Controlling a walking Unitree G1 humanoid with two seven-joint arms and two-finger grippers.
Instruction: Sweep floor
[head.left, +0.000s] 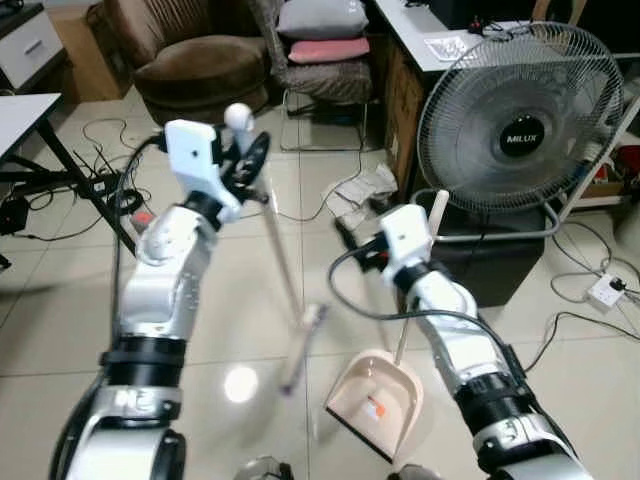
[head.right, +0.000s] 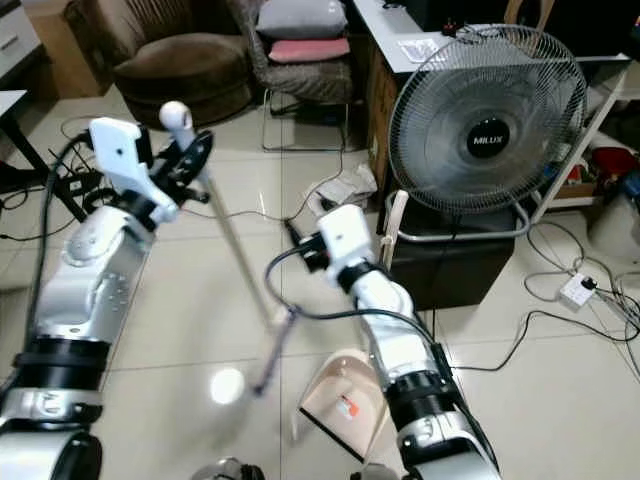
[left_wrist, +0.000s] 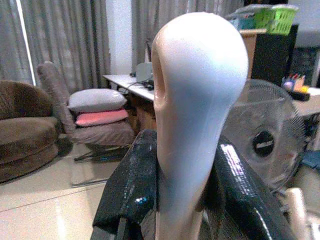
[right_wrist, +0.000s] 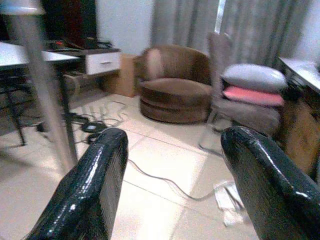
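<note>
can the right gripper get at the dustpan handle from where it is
Probably yes: the right gripper is open and holds nothing, and the dustpan handle stands upright right beside that wrist, nothing between them.

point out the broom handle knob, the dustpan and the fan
broom handle knob (left_wrist: 200, 75), left wrist view, on the rounded white top above the black fingers
dustpan (head.left: 380, 400), left eye view, on the beige tray on the floor
fan (head.left: 520, 135), left eye view, on the dark hub behind the grille

Silver arms, white wrist housings, black cables, glossy black fingers (right_wrist: 90, 195).
</note>
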